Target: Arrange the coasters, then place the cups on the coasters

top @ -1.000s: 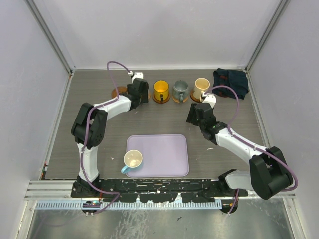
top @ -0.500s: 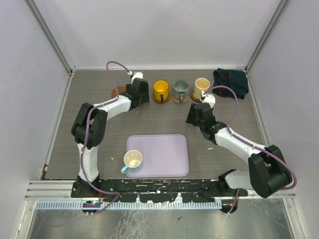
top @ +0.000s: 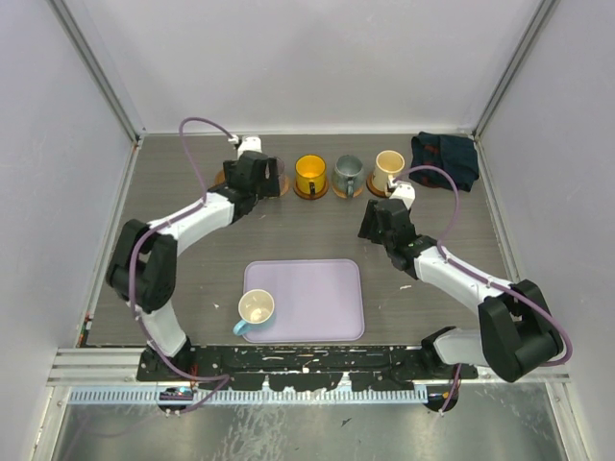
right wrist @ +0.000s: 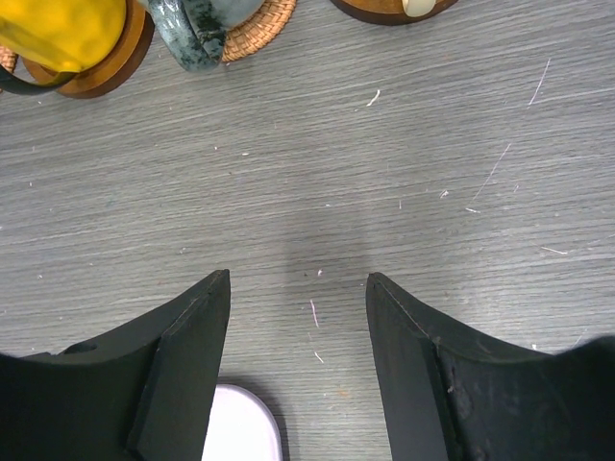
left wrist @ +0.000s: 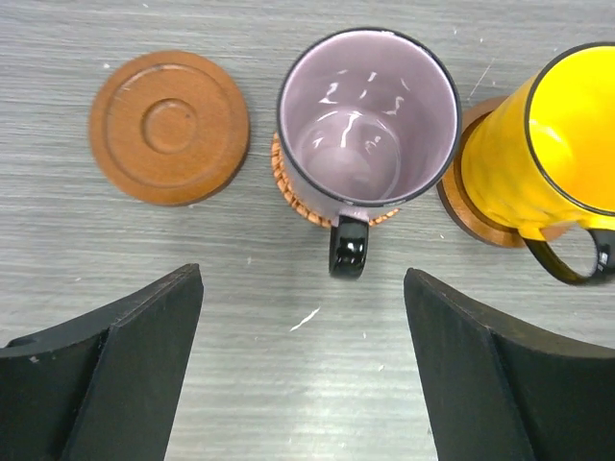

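The left fingers [left wrist: 115, 384] gape wide and empty below the purple mug [left wrist: 365, 115], seated on its woven coaster [left wrist: 288, 197] at top centre, while the bare coaster [left wrist: 168, 127] upper left likely awaits the blue-and-cream mug [top: 256, 309] at the lavender tray [top: 317, 298]'s lower-left corner, the right fingers [right wrist: 178, 384] half-open, empty.

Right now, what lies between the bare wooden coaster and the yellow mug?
The translucent purple mug, standing on a woven coaster; the left wrist view shows it plainly.
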You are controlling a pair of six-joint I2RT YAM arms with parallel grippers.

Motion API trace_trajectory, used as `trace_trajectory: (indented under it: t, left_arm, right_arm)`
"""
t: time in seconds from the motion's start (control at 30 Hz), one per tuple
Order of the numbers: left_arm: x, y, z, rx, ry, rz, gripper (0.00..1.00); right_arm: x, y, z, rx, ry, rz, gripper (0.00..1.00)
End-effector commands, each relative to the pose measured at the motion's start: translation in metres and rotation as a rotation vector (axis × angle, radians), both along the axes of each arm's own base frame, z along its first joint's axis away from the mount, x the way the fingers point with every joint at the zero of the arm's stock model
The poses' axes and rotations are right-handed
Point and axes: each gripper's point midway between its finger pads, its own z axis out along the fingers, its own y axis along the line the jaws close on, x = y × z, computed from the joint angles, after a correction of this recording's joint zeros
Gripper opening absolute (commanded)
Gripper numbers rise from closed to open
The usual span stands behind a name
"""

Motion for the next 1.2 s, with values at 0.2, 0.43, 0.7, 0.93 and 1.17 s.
trace_trajectory:
  t: [0.2,0.43,0.7,0.93,1.17]
  left_arm:
    - [-0.08,0.031,0.031,-0.012,-0.014,-0.07,0.91]
    - [-0.169,0.032,0.016,-0.041,0.077,-0.224,0.92]
    - [-0.243,0.03,0.042,-0.206,0.052,-0.371,0.94]
    - [-0.291,0.032,0.039,-0.285,0.195,-0.425,0.95]
    - [-0.338,0.025,0.033,-0.34,0.343,-0.512,0.94]
  right_arm:
    - [0.008,-0.003,0.021,0.016,-0.073,-0.024,0.63]
    - [0.013,0.006,0.014,0.046,-0.05,-0.007,0.63]
    - [0.018,0.014,0.009,0.056,-0.033,0.015,0.63]
    - [0.02,0.023,0.009,0.092,-0.026,0.042,0.63]
    - [0.02,0.021,0.013,0.084,-0.036,0.04,0.64]
